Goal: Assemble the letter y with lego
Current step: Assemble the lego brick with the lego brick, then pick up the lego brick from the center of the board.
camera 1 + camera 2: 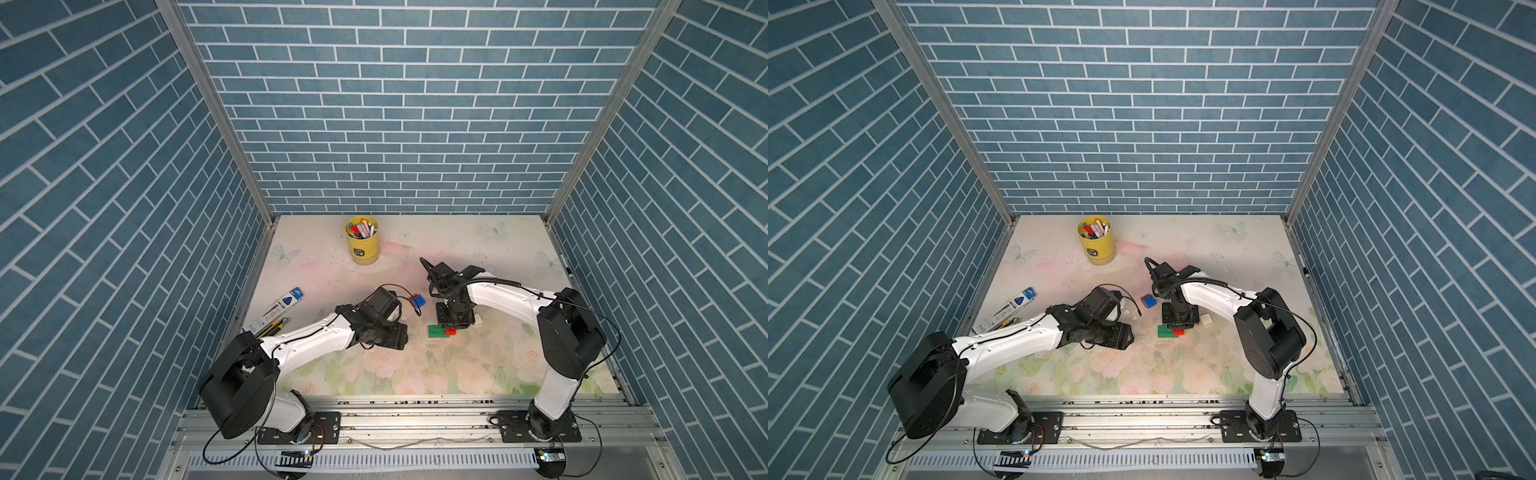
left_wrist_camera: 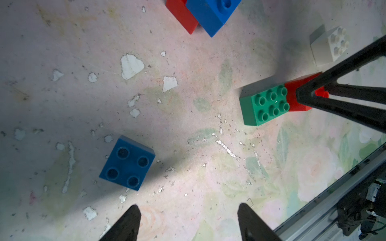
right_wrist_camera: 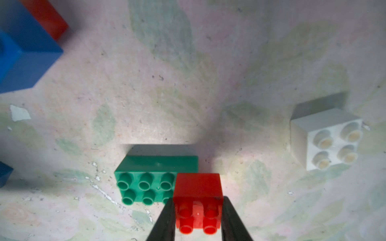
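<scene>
Worn floral mat (image 1: pixel 415 374), blue brick-print walls (image 1: pixel 395 124). The right claw (image 3: pixel 197 208) pinched a red brick (image 3: pixel 198 185), seemingly seated on the 3 o'clock end of the green brick (image 1: pixel 436 331); the left claw (image 2: pixel 188 212) stood half-open, empty.

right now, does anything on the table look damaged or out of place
Yes: the floral table cover is worn, with white chipped patches where the print has flaked off, near the loose blue brick.
</scene>
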Available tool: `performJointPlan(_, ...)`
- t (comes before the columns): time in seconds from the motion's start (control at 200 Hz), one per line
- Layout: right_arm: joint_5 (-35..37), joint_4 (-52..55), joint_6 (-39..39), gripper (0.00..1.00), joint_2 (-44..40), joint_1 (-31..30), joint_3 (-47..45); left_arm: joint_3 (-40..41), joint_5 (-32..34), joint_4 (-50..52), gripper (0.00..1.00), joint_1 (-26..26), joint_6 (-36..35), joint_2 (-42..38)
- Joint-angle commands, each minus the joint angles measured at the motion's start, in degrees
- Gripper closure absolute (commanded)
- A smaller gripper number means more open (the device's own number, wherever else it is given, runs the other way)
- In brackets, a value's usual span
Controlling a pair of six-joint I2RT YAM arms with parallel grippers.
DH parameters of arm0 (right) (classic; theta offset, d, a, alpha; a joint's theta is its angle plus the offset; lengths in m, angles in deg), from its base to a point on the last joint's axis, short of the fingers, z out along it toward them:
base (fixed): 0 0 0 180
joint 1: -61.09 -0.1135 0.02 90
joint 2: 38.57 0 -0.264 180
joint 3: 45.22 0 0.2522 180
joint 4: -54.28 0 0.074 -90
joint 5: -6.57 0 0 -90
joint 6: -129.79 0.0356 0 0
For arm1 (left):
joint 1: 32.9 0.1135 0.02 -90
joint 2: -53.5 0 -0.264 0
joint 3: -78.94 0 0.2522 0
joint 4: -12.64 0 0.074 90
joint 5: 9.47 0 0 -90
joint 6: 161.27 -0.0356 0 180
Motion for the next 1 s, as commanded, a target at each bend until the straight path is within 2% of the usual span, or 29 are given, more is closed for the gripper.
performJointPlan(0.0, 0.4, -1.0, 1.3, 0.63, 1.8, -1.0, 1.5, -1.1, 1.7, 2.2, 0.24, -0.3, -0.5, -1.6)
performJointPlan(0.225, 2.2, 1.2, 1.1, 0.49, -0.8, -0.8, 3.1, -2.3, 2.4, 3.7, 0.23, -0.3, -1.0, -1.8)
performJointPlan(0.455, 5.0, 2.8, 0.4, 0.46, -6.3, 0.7, 1.4, -2.9, 2.4, 4.0, 0.23, -0.3, -1.0, -1.7)
performJointPlan(0.59, 5.4, 2.7, -1.6, 0.45, -10.5, 4.4, -2.2, -3.0, 2.1, 3.8, 0.23, -0.3, -0.9, -1.7)
performJointPlan(0.74, 4.5, 0.5, -5.2, 0.39, -13.9, 8.5, -6.6, -3.1, 1.8, 3.6, 0.23, -0.3, -0.7, -1.4)
performJointPlan(0.995, 1.1, -5.0, -10.8, 0.34, -11.1, 12.0, -11.3, -3.1, 1.3, 2.9, 0.23, -0.3, -0.5, -0.5)
